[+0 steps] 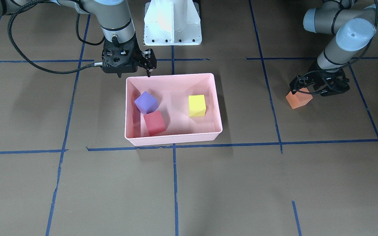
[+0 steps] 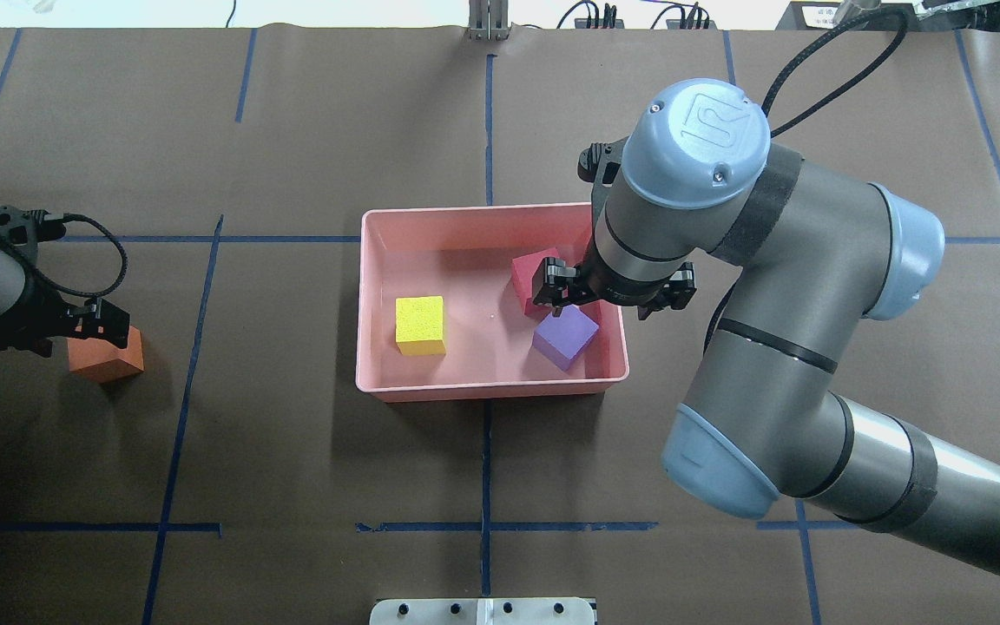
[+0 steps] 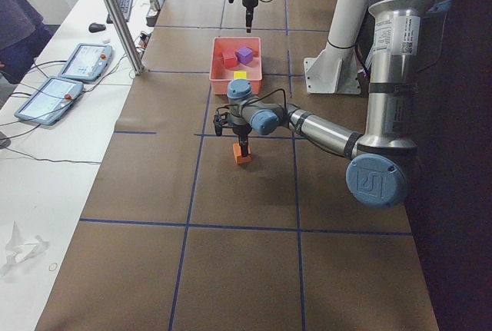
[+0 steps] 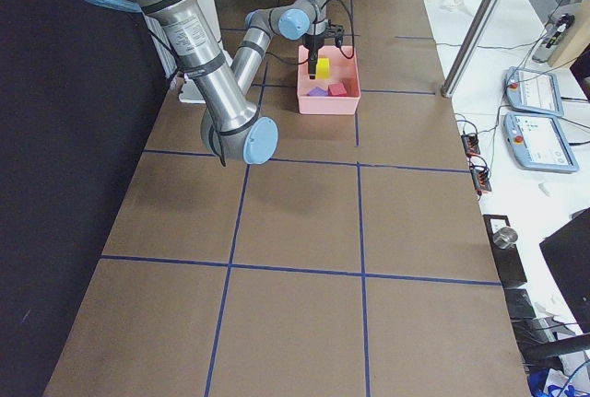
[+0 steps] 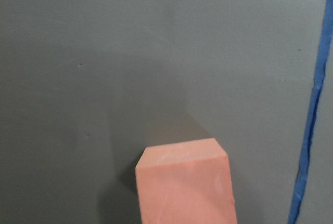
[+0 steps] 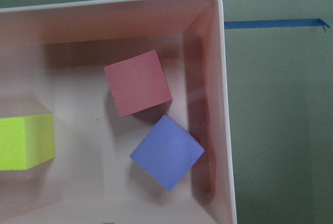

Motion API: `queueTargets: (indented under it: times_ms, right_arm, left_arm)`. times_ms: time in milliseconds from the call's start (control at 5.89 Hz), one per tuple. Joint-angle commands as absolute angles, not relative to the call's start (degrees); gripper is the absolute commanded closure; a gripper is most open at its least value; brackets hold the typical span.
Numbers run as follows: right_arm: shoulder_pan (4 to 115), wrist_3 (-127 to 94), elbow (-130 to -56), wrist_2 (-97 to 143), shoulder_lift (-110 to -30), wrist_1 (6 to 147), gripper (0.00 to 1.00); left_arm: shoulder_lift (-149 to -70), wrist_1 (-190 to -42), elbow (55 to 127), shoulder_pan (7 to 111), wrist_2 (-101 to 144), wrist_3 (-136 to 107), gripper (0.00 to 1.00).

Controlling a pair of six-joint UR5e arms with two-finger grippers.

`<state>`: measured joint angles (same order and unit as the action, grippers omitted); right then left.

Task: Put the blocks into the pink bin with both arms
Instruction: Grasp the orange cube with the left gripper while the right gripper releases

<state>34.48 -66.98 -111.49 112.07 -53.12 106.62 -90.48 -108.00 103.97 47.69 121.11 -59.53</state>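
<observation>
The pink bin [image 1: 172,140] sits mid-table and holds the purple block [image 1: 145,102], the red-pink block [image 1: 154,123] and the yellow-green block [image 1: 197,105]. My right gripper [image 1: 148,70] hangs open and empty over the bin's robot-side rim, high above the purple block [image 2: 564,338]. The right wrist view shows the same blocks: the purple [image 6: 167,153], the red-pink [image 6: 137,82] and the yellow-green [image 6: 23,142]. The orange block [image 1: 298,100] is outside the bin on the robot's left. My left gripper [image 1: 302,88] is just above the orange block and wide open. The block also fills the bottom of the left wrist view [image 5: 184,187].
The white pedestal base [image 1: 172,23] stands behind the bin. Blue tape lines [image 1: 175,183] cross the brown table. The right arm's large elbow [image 2: 812,330] overhangs the table beside the bin. Operator tablets [image 3: 69,77] lie on a side desk.
</observation>
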Motion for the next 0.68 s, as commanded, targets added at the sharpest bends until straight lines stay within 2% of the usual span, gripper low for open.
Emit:
queueTargets:
  times_ms: [0,339,509]
  right_arm:
    - [34.45,-66.97,-111.8,111.71,-53.61,106.61,0.0]
    - [34.54,-66.97,-112.23,111.71,-53.96,106.61,0.0]
    - [34.54,-66.8,-112.24,111.71,-54.05,106.61,0.0]
  left_arm:
    - [-91.14,-112.14,98.64,47.11,121.03,-59.24,0.0]
    - [-91.14,-112.32,98.43,43.6,121.02,-58.62,0.0]
    - [-91.06,-112.24,99.31,43.68,121.37,-58.62,0.48]
